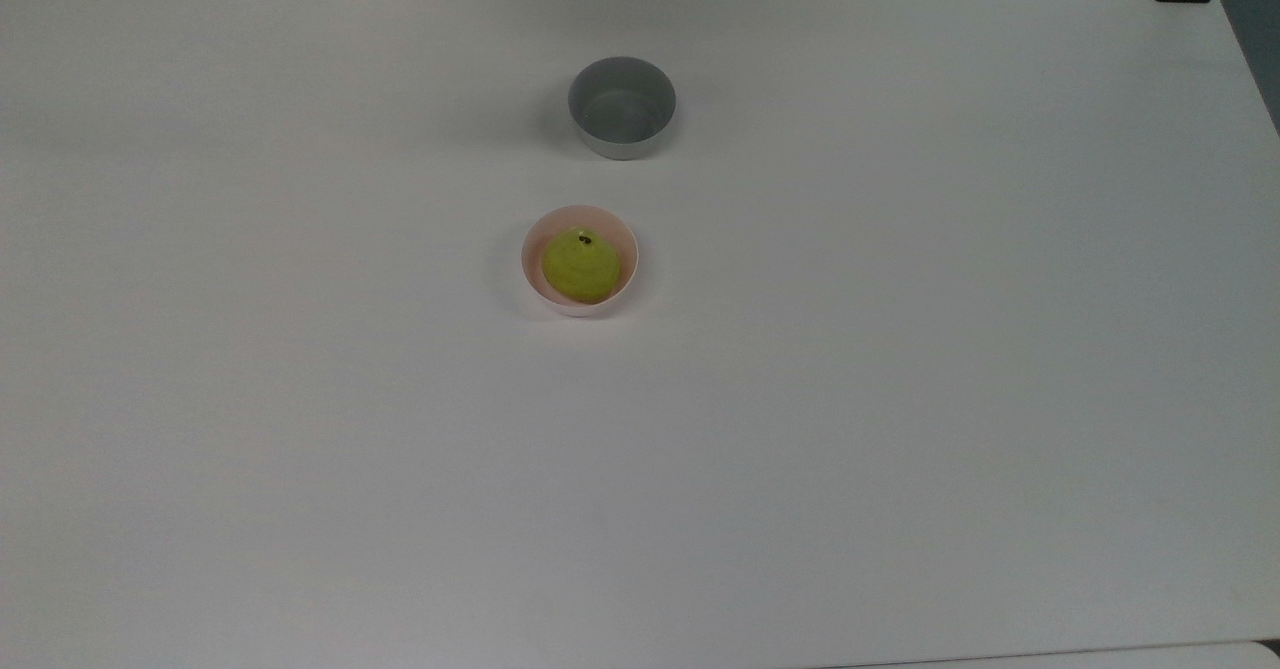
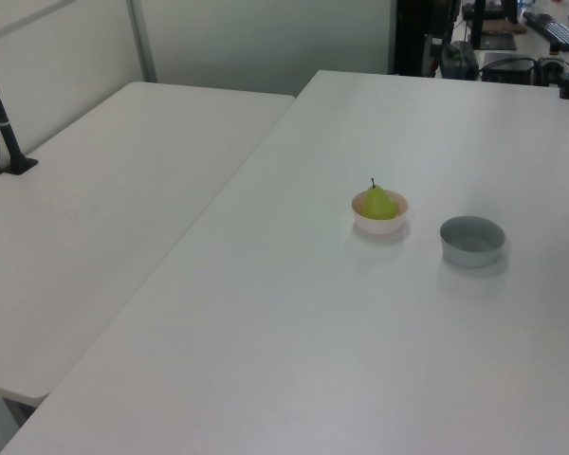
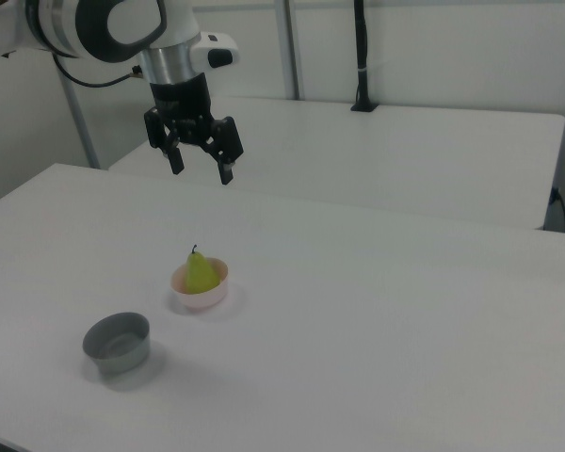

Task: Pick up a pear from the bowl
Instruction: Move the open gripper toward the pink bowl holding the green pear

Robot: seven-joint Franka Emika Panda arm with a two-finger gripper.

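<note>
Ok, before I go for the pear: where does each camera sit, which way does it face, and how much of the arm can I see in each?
Top view: high above the table, looking down on the pear in the pink bowl, grey bowl beyond; robot base at top edge.
Left view: raised at one table end, grey bowl to the left view's right.
Right view: opposite side, grey bowl nearer; arm and open gripper high above the pear.
All share both bowls and the pear.

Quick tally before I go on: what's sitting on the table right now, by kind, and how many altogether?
Bowls: 2, the pink bowl and the grey bowl
Pears: 1, the pear, inside the pink bowl
Total: 3 things on the table
</note>
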